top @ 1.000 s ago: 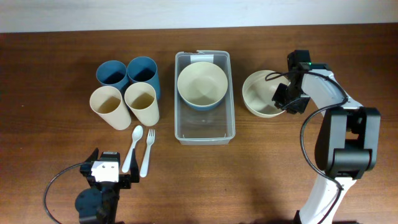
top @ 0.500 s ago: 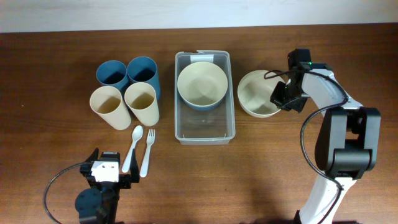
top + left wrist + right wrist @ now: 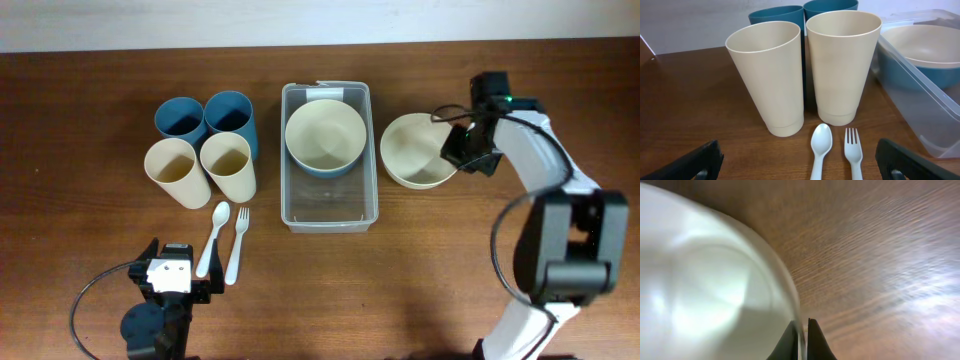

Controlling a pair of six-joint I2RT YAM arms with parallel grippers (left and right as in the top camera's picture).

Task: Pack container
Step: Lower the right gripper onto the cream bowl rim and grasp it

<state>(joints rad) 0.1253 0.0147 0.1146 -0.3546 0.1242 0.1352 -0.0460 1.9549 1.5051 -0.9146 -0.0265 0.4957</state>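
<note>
The clear rectangular container stands mid-table and holds a cream bowl nested in a blue bowl; its wall also shows in the left wrist view. A second cream bowl sits just right of the container. My right gripper is shut just above that bowl's right rim; the right wrist view shows the rim close by the fingers. My left gripper rests open at the front left, fingers wide apart, just in front of the white spoon and fork.
Two blue cups and two cream cups stand left of the container. The spoon and fork lie in front of them.
My right gripper has pulled the cream bowl a little to the left, closer to the container. The left arm has not moved.
</note>
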